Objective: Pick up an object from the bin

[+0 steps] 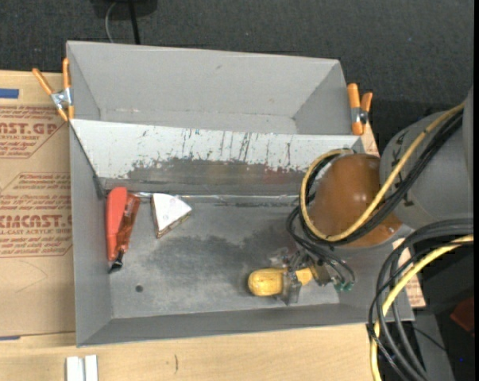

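Bin (199, 78): three loose things on the floor.

- Yellow oval lump (264, 282), near side, right of centre, close to the near wall. Long axis runs left-right.
- Jaws are down at floor level at the lump's right end, touching or just beside it. Cannot tell whether they are open or closed, or whether the lump sits between them.
- Red-orange long thing (118, 225) lies against the left wall, axis near-far.
- White wedge (169, 213) is just right of it. Both are well apart from the jaws.

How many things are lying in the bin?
3. A red tool by the left wall, a white wedge beside it, a yellow lump at the front beside the pincer. The arm may hide more.
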`<state>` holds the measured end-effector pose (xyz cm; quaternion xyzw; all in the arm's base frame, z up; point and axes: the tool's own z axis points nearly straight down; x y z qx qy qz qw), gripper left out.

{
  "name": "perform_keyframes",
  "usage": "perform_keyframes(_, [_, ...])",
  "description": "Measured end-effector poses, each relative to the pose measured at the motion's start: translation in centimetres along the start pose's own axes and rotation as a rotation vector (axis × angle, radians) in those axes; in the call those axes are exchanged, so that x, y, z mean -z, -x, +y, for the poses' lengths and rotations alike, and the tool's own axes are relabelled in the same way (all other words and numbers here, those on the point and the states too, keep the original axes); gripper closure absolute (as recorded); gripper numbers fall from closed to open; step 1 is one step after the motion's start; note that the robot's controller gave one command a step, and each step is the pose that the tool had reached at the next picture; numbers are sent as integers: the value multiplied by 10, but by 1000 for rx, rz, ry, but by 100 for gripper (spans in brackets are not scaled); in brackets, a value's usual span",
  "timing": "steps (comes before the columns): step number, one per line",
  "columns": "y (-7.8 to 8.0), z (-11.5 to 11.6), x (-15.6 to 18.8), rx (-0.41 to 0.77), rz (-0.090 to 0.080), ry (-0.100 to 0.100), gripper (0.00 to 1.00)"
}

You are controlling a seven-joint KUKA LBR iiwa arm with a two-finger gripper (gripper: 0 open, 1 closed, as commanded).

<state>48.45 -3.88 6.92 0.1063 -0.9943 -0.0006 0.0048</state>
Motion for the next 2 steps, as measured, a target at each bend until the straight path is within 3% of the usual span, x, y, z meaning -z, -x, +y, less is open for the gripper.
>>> perform_keyframes(1, [0,0,0,0,0,0,100])
perform_keyframes(2, [3,17,133,24,-2,0,100])
